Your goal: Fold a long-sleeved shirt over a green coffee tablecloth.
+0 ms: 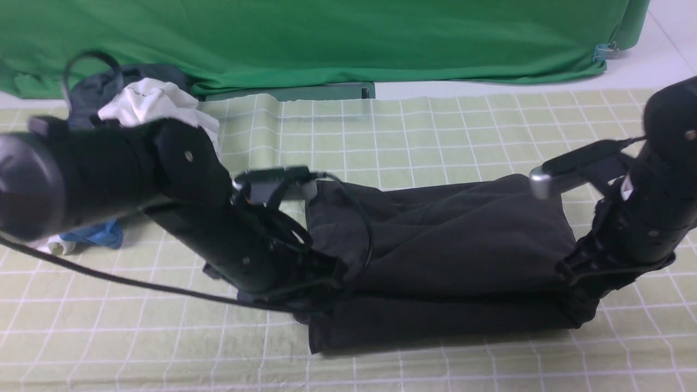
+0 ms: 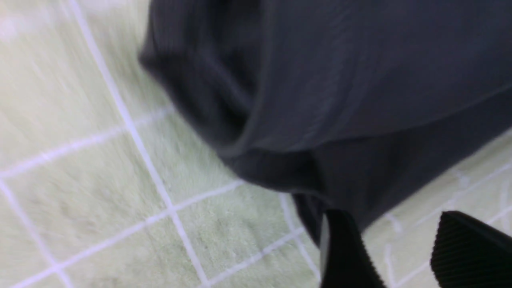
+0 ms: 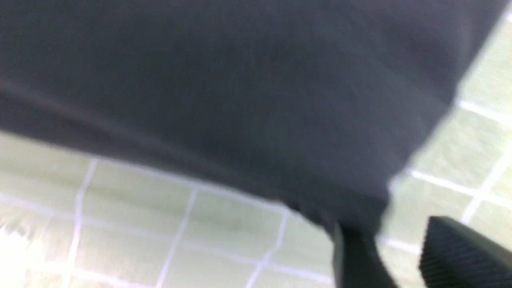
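Observation:
The long-sleeved shirt [image 1: 457,256] is black and lies folded into a broad rectangle on the green coffee tablecloth [image 1: 435,130], a pale sage cloth with a white grid. My left gripper [image 1: 320,306] is low at the shirt's near left corner. In the left wrist view this gripper [image 2: 394,244] is open, bare tablecloth [image 2: 100,180] shows between its fingers, and the shirt's edge [image 2: 340,100] lies just beyond one fingertip. My right gripper [image 1: 581,307] is at the near right corner. The right wrist view shows it [image 3: 400,248] open, with the shirt corner [image 3: 240,100] beside one finger.
A white garment [image 1: 155,103] and a dark grey one [image 1: 125,76] are piled at the back left. A blue garment [image 1: 101,234] lies under my left arm. A bright green backdrop [image 1: 326,38] hangs behind. A black cable [image 1: 136,284] trails from the left arm.

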Motion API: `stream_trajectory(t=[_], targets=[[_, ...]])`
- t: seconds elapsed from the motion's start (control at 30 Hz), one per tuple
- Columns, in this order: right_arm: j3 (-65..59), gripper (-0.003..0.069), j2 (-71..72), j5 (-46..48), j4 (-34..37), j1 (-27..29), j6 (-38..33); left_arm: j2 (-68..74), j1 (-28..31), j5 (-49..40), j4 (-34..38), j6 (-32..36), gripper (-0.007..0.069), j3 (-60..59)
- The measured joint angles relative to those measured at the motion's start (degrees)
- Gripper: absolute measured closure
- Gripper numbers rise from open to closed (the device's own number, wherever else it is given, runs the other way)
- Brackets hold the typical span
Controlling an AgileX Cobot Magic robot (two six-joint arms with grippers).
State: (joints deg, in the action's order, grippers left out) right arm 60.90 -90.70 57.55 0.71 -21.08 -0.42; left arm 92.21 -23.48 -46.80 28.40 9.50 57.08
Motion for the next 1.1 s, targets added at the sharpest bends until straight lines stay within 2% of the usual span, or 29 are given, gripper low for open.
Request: stream_trajectory(t=[0.1,0.33,0.43,0.5,0.7,0.73,0.77,0.9,0.93,1.07,1.1], targets=[[0.00,0.0517,7.22,3.63,0.00,0.00,-1.01,-3.32,0.00,-3.84,-3.70,-2.69,0.0249,3.86],[0.00,0.0534,25.29,10.71,0.00,0.00,-2.00,-8.57,0.00,-5.89,-5.27,-4.91,0.0239,6.12],[0.00,0.0559,32.62,11.03,0.00,0.00,-2.99,-9.19,0.00,-5.89,-5.38,-5.09,0.0237,6.16],[0.00,0.0634,41.91,11.24,0.00,0.00,-3.14,-9.26,0.00,-6.02,-5.40,-5.12,0.0235,6.16],[-1.82,0.0664,60.05,8.55,0.00,0.00,-3.14,-9.26,0.00,-5.49,-5.45,-5.12,0.0235,6.16],[-4.54,0.0664,66.41,5.09,0.00,0.00,-3.14,-9.26,0.00,-5.18,-5.45,-5.17,0.0235,6.16],[-4.93,0.0664,67.07,4.63,0.00,0.00,-3.14,-9.26,0.00,-5.18,-5.45,-5.17,0.0235,6.16],[-15.88,0.0664,77.57,-8.31,0.17,0.00,-3.22,-9.26,0.00,-4.91,-5.45,-5.17,0.0263,6.16],[-21.00,0.0664,79.75,-14.51,0.40,0.00,-3.27,-9.26,0.00,-4.77,-5.45,-5.17,0.0287,6.16],[-29.69,0.0664,80.61,-26.94,0.71,0.00,-3.27,-9.26,0.00,-4.11,-5.83,-4.98,0.0373,6.16],[-32.47,0.0664,80.55,-31.87,0.82,0.00,-3.27,-9.26,0.00,-4.02,-5.91,-4.35,0.0416,6.16]])
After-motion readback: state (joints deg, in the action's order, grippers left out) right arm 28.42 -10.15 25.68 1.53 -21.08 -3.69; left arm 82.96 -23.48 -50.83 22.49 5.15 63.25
